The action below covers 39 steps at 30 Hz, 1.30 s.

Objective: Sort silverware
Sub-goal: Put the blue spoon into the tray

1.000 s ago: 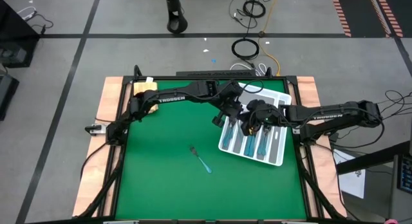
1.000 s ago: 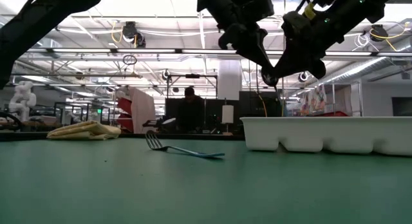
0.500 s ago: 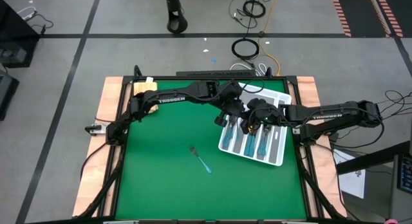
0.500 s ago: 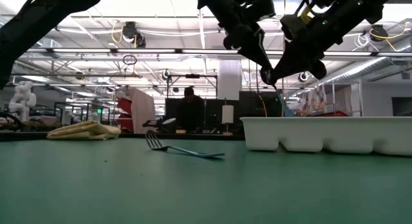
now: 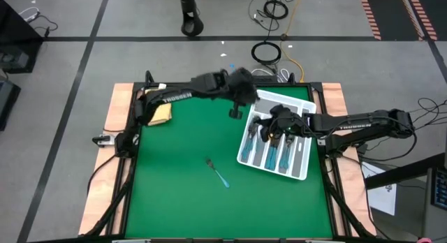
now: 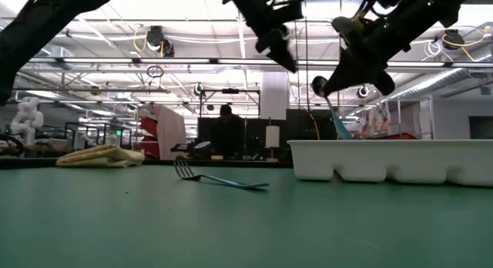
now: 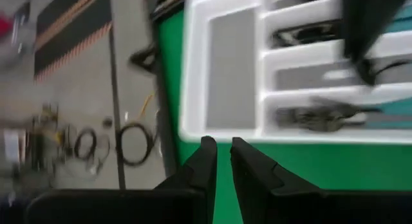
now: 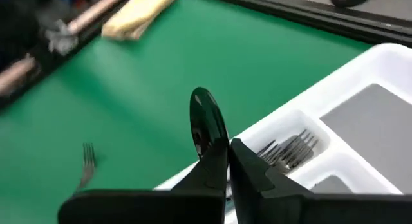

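My right gripper [image 5: 269, 131] hovers over the white divided tray [image 5: 244, 158] and is shut on a spoon whose dark bowl [image 8: 206, 124] stands beyond the fingertips. Its teal handle [image 6: 339, 126] slants down behind the tray wall [image 6: 385, 162]. Several teal-handled pieces lie in the tray's long compartments [image 5: 269, 153], and forks [image 8: 290, 149] fill one of them. One fork [image 5: 218, 172] lies flat on the green mat, also in the low view [image 6: 219, 178]. My left gripper [image 5: 235, 112] is slightly open and empty, raised off the tray's far-left corner [image 7: 222, 63]. My right gripper pinches the spoon between its two fingers at the neck just below the bowl [image 8: 211, 149]. The fingers come from above, slanting toward the table's left. The bowl sticks out past the fingertips and the handle hangs slanted below. The tray wall hides the handle's lower end.
A folded yellow cloth [image 5: 160, 114] lies at the mat's far-left corner, low in the level view [image 6: 100, 155]. Bare green mat [image 5: 181, 201] spreads left of and nearer than the tray. Cables lie on the floor beyond the table's far edge [image 5: 266, 52].
My left gripper has drawn away from my right gripper and the tray, moving up and toward the table's far-left. My right gripper has stayed over the tray with the spoon, whose teal handle now slants lower toward the tray.
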Tool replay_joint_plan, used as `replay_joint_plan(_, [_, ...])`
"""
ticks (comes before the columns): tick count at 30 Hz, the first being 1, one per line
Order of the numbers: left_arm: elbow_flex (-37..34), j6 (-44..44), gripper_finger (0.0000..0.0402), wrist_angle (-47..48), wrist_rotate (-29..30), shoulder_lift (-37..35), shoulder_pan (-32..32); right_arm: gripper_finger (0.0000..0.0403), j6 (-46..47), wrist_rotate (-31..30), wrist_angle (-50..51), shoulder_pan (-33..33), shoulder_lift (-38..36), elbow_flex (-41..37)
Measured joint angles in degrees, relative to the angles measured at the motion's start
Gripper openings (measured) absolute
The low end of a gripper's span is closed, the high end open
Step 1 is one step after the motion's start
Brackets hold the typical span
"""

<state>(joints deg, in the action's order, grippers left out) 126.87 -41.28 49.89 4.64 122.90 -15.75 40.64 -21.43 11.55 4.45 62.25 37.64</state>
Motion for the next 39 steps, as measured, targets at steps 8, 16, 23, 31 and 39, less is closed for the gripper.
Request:
replay_joint_plan(8, [-0.02, 10.46, 0.0054, 2.74, -7.44, -3.7, -5.52, 0.0001, 17.82, -1.54, 8.66, 1.22, -11.39, 0.05])
replay_joint_plan(16, [-0.02, 16.89, 0.0054, 9.32, -17.93, -6.65, -9.62, 0.0001, 30.96, -2.08, 35.11, 0.22, -30.7, 0.05])
replay_joint_plan(23, [-0.04, 21.51, 0.0054, 12.45, -27.81, -6.85, -10.88, 0.0, 34.58, 1.75, 50.04, -0.09, -37.5, 0.07])
replay_joint_plan(31, [-0.09, 21.4, 0.0054, 11.83, -37.83, -7.39, -9.86, 0.0, 30.69, 2.09, 45.27, -0.11, -36.09, -4.87])
replay_joint_plan(39, [-3.58, 24.48, 0.0027, 0.62, -38.05, -11.12, -7.36, 0.0, 29.71, 1.81, 41.89, -0.11, -35.95, -10.34])
